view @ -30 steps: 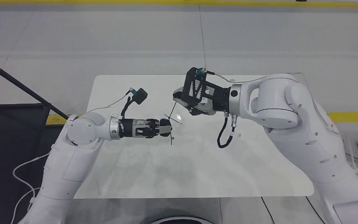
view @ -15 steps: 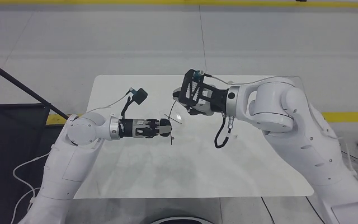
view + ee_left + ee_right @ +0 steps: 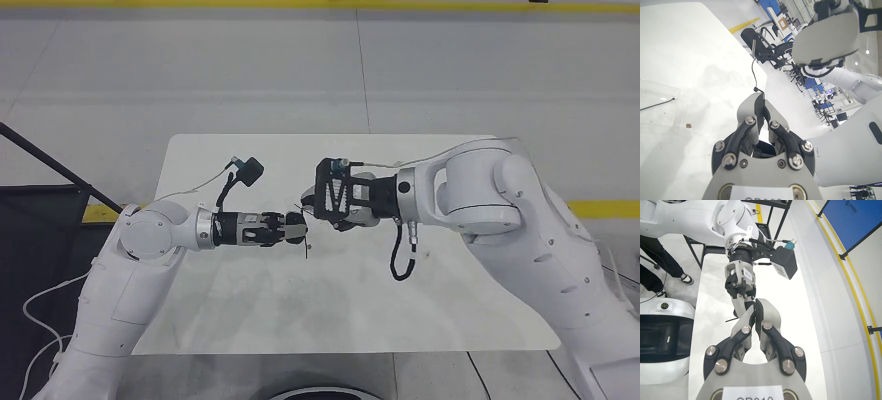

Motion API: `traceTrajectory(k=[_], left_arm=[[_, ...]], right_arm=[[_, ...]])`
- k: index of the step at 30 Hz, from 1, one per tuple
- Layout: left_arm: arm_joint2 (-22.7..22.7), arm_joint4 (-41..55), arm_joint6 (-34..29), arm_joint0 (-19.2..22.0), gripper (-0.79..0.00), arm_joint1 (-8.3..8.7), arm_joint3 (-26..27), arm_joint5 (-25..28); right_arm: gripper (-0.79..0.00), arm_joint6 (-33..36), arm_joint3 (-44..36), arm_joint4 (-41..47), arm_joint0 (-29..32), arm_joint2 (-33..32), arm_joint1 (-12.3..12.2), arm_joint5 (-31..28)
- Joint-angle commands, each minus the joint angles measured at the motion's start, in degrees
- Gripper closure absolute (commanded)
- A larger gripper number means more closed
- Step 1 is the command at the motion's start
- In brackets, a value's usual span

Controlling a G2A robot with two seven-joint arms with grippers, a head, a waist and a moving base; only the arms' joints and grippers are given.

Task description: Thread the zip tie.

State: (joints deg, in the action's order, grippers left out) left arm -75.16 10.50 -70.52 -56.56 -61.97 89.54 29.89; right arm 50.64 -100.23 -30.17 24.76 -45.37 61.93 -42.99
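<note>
The left gripper (image 3: 762,98) has its fingers pinched tight on the zip tie (image 3: 753,62), gripping it just short of the small head (image 3: 755,89). From there the thin black strap runs on past the fingertips, roughly at right angles to them, bowing a little before its free tip ends in the air above the table. A short stub (image 3: 731,319) pokes out on the other side of the grip.

The right gripper (image 3: 755,308) faces it almost tip to tip, just beside it. Its pads are pressed together, and I cannot tell whether anything is caught between them. To my eye the free tip falls to the right arm, the nearer one. That tip has to come round to the head, so the bow in the strap is what counts.

Below lies the white table (image 3: 400,300), with a clear sheet (image 3: 662,91) holding a second tie (image 3: 657,104). Beyond its edge stand office chairs (image 3: 780,48).
</note>
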Motion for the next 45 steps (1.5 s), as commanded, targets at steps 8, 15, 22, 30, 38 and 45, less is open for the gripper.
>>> traceTrajectory(k=[8, 15, 22, 30, 38, 45], left_arm=[[0.0, 0.0, 0.0, 0.0, 0.0, 0.0, 0.0, 0.0], [0.0, 0.0, 0.0, 0.0, 0.0, 0.0, 0.0, 0.0], [0.0, 0.0, 0.0, 0.0, 0.0, 0.0, 0.0, 0.0], [0.0, 0.0, 0.0, 0.0, 0.0, 0.0, 0.0, 0.0], [0.4, -1.8, 2.0, -1.0, 0.0, 0.12, 1.5, -0.4], [0.6, -2.6, 2.5, -1.6, 0.0, 0.55, 2.6, -0.3]], right_arm=[[0.0, 3.4, 1.0, 5.3, -1.5, 2.4, 0.2, -4.4], [0.0, 5.4, 1.9, 8.4, -3.0, 4.9, 0.2, -5.3], [0.0, 5.4, 2.4, 10.1, -5.2, 8.1, -0.2, -5.2], [0.0, 4.9, 3.0, 10.3, -6.0, 7.6, -0.7, -3.2], [0.0, 0.7, 1.5, 5.0, -3.8, 4.3, -1.3, 2.3], [0.0, -3.7, -0.7, -1.4, -1.3, 1.4, -1.8, 6.3]])
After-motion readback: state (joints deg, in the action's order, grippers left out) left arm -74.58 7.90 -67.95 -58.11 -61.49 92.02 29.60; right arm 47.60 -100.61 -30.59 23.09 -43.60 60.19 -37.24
